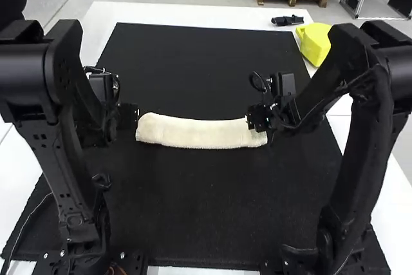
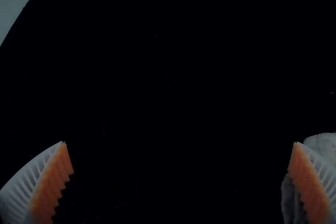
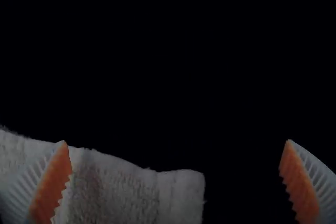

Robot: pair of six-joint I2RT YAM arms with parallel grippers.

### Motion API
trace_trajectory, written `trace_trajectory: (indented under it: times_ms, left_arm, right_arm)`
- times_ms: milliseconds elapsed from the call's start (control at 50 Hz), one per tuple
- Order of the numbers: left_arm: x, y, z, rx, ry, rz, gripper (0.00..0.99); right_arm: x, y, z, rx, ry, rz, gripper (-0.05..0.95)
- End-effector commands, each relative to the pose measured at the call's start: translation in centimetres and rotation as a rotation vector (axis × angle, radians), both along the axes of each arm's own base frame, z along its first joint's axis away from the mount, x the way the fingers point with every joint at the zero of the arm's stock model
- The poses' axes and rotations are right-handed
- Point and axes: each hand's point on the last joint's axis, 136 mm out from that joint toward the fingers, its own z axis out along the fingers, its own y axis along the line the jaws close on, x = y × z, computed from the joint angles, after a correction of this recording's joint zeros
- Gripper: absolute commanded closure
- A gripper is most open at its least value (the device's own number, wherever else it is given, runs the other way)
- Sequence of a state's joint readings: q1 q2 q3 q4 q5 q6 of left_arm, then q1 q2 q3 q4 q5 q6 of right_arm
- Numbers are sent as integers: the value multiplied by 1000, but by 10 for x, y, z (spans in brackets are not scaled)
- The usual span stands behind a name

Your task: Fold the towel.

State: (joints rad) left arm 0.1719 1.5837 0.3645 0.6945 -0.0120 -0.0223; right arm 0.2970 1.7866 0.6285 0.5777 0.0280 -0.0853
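Inspecting: towel (image 1: 199, 134) on blk mat (image 1: 193, 210), L to R.
L gripper (image 2: 179, 142): fingers wide apart, unclamped; one finger at towel's L end.
Towel L end: rounded, looks thick, prob. several layers; good pt. to pinch.
Towel pos.: ctr. of mat, between grippers, lying crosswise w/ slight bow.
Towel cond.: cream, terry-type nap, long narrow strip; appears folded lengthwise, layer ct. can't be told.
Handling (est.): light, soft, limp; low slip risk w/ ribbed pads; not fragile. Layers may part if only top one is caught.
Towel R end: squarish, flat; take full stack near tip, one finger either side.
R gripper (image 3: 176, 140): fingers apart, unclamped; one over towel, other past its end, above mat.
Next (est.): close on one end, all layers, lift & lay toward other end; keep edges aligned.
Far R: yellow item (image 1: 314, 43), no contact w/ towel.
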Motion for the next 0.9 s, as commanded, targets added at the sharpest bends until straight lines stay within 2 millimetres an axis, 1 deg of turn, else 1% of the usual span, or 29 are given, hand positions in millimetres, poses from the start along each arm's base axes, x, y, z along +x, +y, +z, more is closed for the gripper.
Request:
trace_trajectory:
  times_ms: [0,160,300,380,500,640,800,880]
  left_arm:
    - [9,6,13,22,-35,6,38]
    - [8,6,13,26,-33,4,38]
    - [8,4,13,25,-33,2,38]
    - [8,4,13,25,-34,2,38]
    - [9,4,14,25,-36,2,38]
    - [9,4,16,23,-41,2,38]
    - [8,3,16,24,-42,1,38]
    - [9,3,17,25,-44,1,38]
  right_arm:
    - [5,11,11,124,25,-14,-8]
    - [5,5,13,122,46,-32,-8]
    - [9,-11,22,129,36,-67,-8]
    - [5,-10,23,167,64,-47,-8]
    - [6,-18,22,192,79,-59,-8]
    - [0,-15,18,208,111,-41,-8]
    - [-8,-4,15,273,184,-8,-8]
    - [-8,-5,15,278,190,-12,-8]
